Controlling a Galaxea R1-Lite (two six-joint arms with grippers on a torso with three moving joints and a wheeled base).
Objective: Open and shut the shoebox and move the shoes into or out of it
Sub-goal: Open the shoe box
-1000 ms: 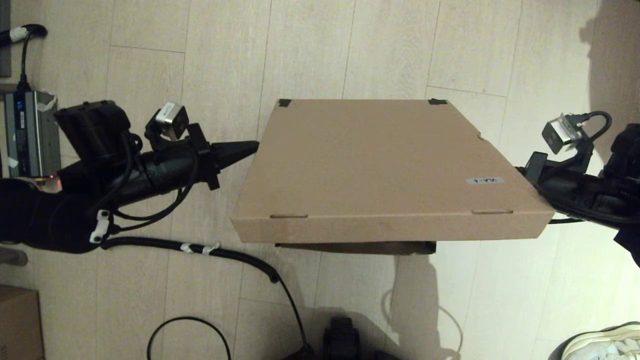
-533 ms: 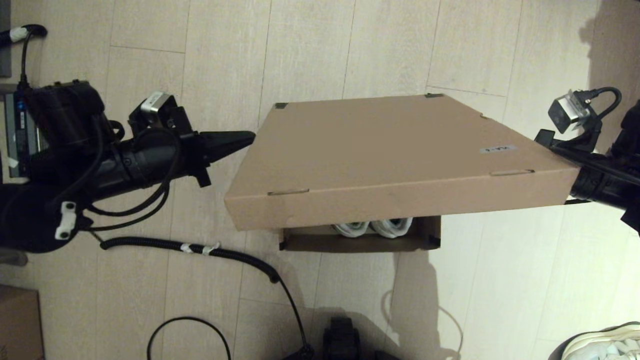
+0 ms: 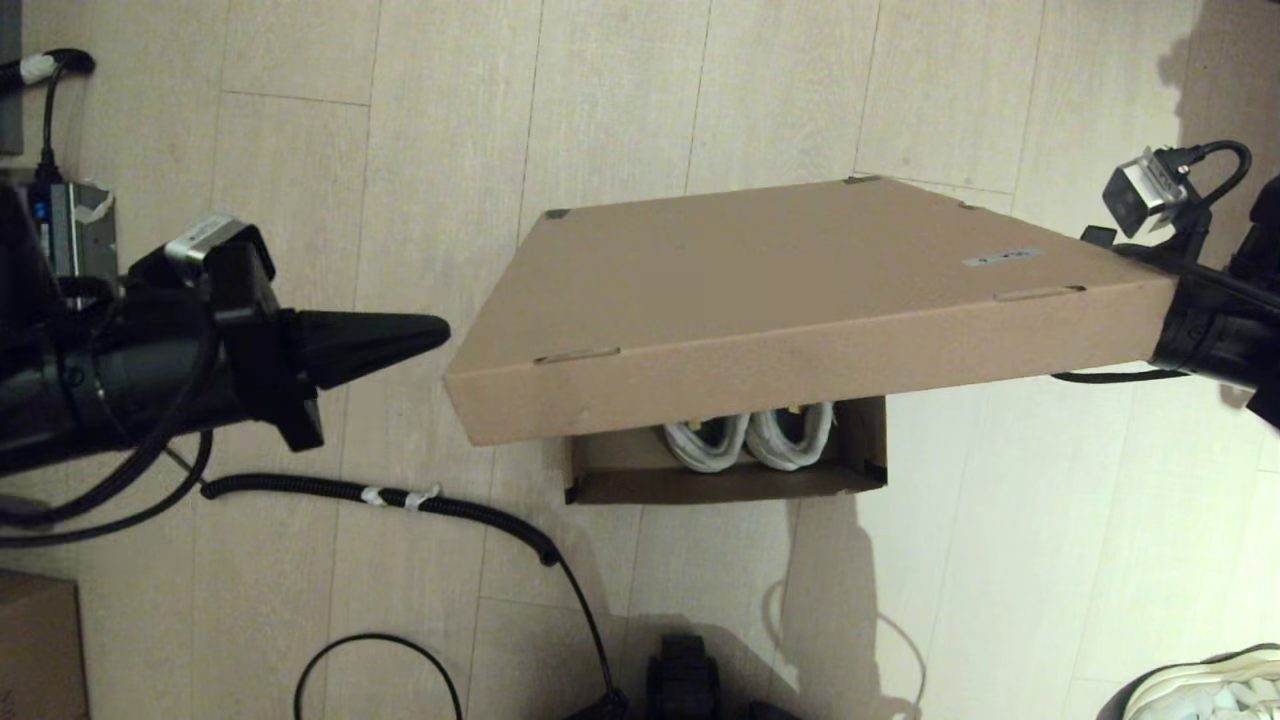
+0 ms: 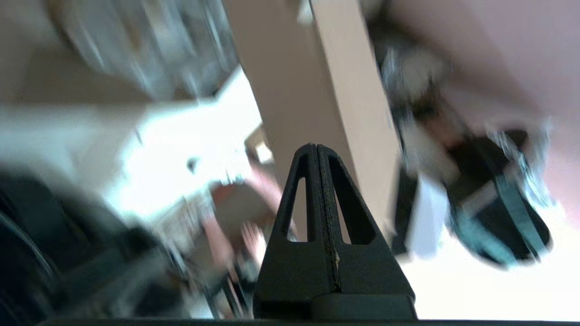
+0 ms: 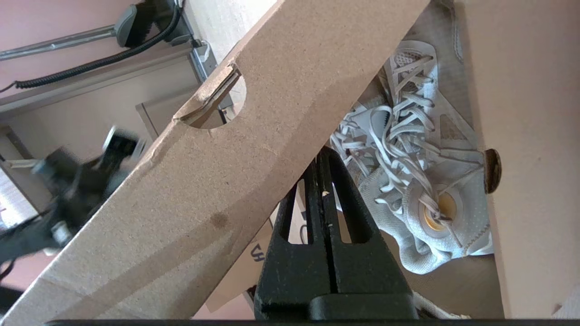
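The shoebox stands on the floor with its brown lid [image 3: 780, 280] tilted up, higher on the right, above the base [image 3: 720, 487]. The heels of the pale grey shoes [image 3: 745, 440] show inside under the lid's front edge. The right arm [image 3: 1210, 325] reaches under the lid's right side, where its fingers are hidden in the head view. In the right wrist view the right gripper [image 5: 321, 156] is shut with nothing in it, its tip against the underside of the lid flap [image 5: 217, 181], and the laced shoes [image 5: 408, 181] lie beyond. My left gripper [image 3: 440, 333] is shut and empty, apart from the lid's left edge.
A lone white sneaker [image 3: 1210, 685] lies at the bottom right corner. A smaller carton [image 3: 35, 645] sits at the bottom left. A black cable [image 3: 450, 510] runs across the floor in front of the box, and a grey device [image 3: 70, 235] stands at the far left.
The lid has risen, most on its right side, and the shoes inside have come into view. The left gripper has drawn back to the left, away from the lid.
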